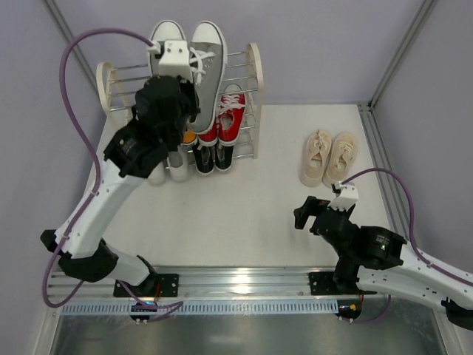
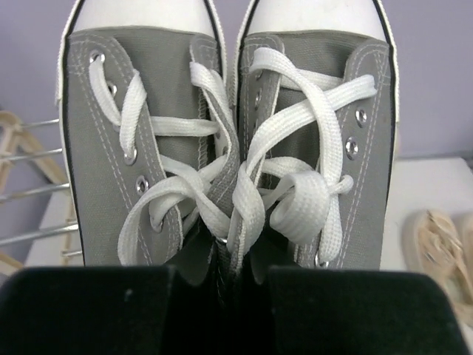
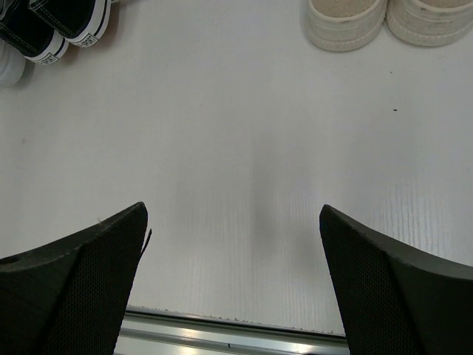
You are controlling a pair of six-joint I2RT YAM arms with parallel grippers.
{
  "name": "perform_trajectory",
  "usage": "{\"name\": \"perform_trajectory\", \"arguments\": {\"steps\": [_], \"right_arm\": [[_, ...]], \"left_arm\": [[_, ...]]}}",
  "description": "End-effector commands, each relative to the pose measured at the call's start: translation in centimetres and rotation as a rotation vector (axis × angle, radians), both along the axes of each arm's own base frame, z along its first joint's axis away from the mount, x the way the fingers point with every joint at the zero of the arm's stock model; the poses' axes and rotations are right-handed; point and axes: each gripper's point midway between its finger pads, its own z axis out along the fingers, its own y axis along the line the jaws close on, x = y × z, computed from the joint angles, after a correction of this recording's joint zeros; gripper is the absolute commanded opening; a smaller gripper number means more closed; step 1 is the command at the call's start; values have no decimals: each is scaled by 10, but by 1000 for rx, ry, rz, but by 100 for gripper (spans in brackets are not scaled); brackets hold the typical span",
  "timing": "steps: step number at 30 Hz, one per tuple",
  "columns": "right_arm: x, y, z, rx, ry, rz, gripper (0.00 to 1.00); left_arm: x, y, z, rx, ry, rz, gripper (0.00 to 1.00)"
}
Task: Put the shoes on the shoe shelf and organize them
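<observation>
My left gripper is shut on the grey pair of shoes, pinching the two inner sides together near the openings, and holds them over the top of the shoe shelf. The grey shoes fill the left wrist view, toes away. Red shoes, a bit of orange, black shoes and white shoes sit on the lower tiers. The beige pair lies on the table at the right. My right gripper is open and empty above bare table.
The shelf's silver rods show left of the grey shoes. The beige shoes' heels and black shoe heels lie at the far edge of the right wrist view. A metal rail runs along the near table edge.
</observation>
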Motion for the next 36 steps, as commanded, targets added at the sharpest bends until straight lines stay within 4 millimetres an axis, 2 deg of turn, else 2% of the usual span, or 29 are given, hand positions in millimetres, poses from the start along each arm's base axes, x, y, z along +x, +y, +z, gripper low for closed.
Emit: {"name": "perform_trajectory", "arguments": {"steps": [1, 2, 3, 4, 5, 6, 8, 9, 11, 12, 14, 21, 25, 28, 36], "right_arm": [[7, 4, 21, 32, -61, 4, 97], [7, 5, 22, 35, -62, 10, 97], [6, 7, 23, 38, -61, 18, 97], [7, 7, 24, 35, -63, 21, 97], [7, 8, 24, 36, -64, 27, 97], [7, 9, 24, 33, -65, 32, 97], [7, 10, 23, 27, -69, 44, 97], [7, 11, 22, 23, -68, 46, 97], [8, 12, 21, 17, -72, 52, 97], [8, 13, 20, 13, -70, 58, 97], [10, 17, 20, 13, -75, 63, 97], [14, 33, 11, -4, -65, 94, 97], [17, 41, 8, -16, -59, 108, 97], [18, 41, 8, -21, -61, 108, 98], [22, 33, 11, -27, -75, 86, 97]], "left_arm": [[26, 34, 53, -40, -51, -34, 0], [50, 29, 35, -13, 14, -53, 0], [60, 41, 41, -31, 9, -30, 0], [64, 70, 68, -78, -48, 21, 0], [75, 76, 66, -85, -40, 30, 0], [93, 92, 55, -76, -10, 64, 0], [103, 107, 51, -91, 1, 101, 0], [110, 123, 44, -93, 19, 132, 0], [120, 137, 26, -108, 67, 170, 0], [124, 151, 21, -113, 79, 199, 0], [129, 158, 11, -113, 105, 215, 0], [138, 173, 10, -97, 94, 269, 0], [149, 185, -7, -105, 129, 305, 0], [158, 191, -16, -107, 140, 321, 0], [179, 194, -25, -123, 131, 311, 0]]}}
